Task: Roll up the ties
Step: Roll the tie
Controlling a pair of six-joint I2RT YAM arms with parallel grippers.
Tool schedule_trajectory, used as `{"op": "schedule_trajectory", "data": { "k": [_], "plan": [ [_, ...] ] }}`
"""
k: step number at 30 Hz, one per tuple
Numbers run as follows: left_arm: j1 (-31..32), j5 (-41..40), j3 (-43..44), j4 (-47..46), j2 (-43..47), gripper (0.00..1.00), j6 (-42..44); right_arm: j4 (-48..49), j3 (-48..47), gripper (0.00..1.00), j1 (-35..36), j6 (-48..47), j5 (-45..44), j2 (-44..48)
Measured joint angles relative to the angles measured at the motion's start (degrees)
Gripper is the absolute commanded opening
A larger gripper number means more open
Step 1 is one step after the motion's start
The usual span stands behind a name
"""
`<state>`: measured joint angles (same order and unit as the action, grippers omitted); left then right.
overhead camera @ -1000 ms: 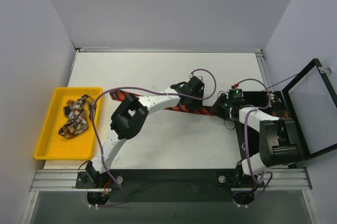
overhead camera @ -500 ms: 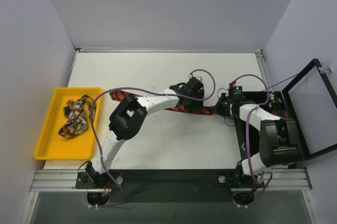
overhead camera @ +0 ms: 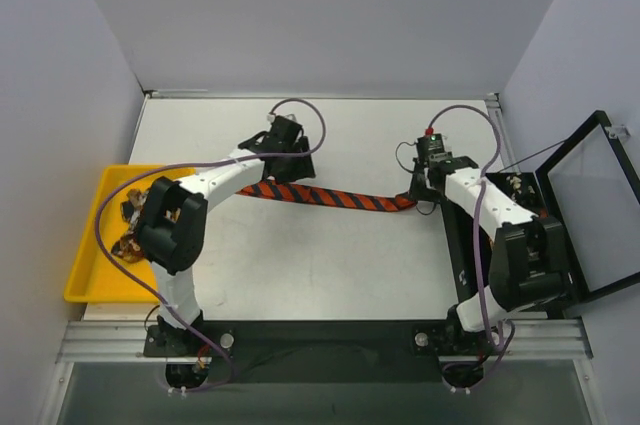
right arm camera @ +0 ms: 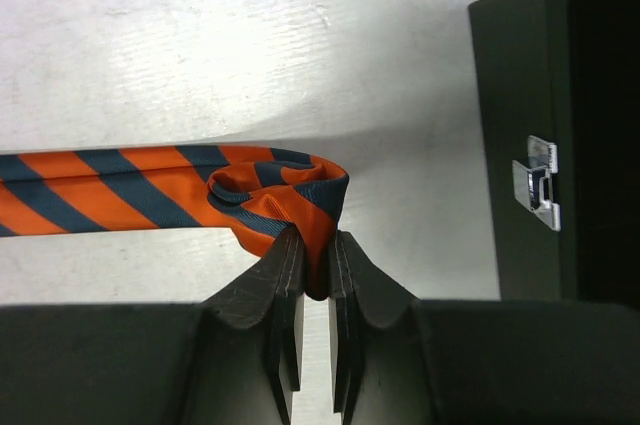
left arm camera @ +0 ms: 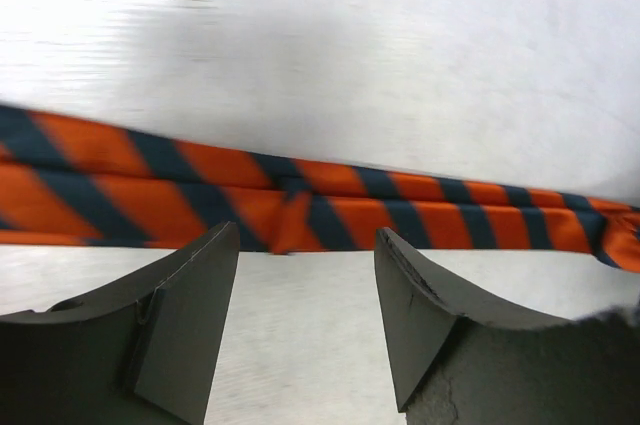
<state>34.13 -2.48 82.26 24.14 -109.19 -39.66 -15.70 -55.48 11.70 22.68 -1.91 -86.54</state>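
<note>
White tubes and fat black joints on left arm [overhead camera: 220, 177] and right arm [overhead camera: 480, 198]; thin purple cables [overhead camera: 300, 101] looped above; dark grey fingers [left arm camera: 185, 325].

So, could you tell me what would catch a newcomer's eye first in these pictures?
An orange and dark striped tie lies stretched across the white table, its right end pinched in the right pincer. At the left edge, a bright yellow tray holds more patterned ties.

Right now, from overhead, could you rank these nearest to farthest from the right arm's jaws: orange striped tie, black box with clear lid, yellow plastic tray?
1. Orange-and-dark striped fabric tie: its end is gripped.
2. Black box with clear lid: just right.
3. Yellow plastic tray: far left.
</note>
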Motion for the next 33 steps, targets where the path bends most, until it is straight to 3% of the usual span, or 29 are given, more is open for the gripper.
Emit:
{"op": "schedule_trajectory", "data": {
  "k": [5,20,33],
  "plan": [
    [-6.25,-1.01,-7.43,-0.35,3.58,0.67,0.55,-8.11,-9.40,0.00,6.47,-0.72,-12.04,-6.99],
    [-8.46,-1.16,-16.76,0.28,9.38,0.66,2.89,-33.09,-26.88,0.00,14.10,10.32,-39.43,-25.16],
    [-10.23,-1.38,-20.26,-0.02,11.56,0.63,2.56,-42.80,-32.44,0.00,18.91,19.87,-49.86,-34.71]
  ]
}}
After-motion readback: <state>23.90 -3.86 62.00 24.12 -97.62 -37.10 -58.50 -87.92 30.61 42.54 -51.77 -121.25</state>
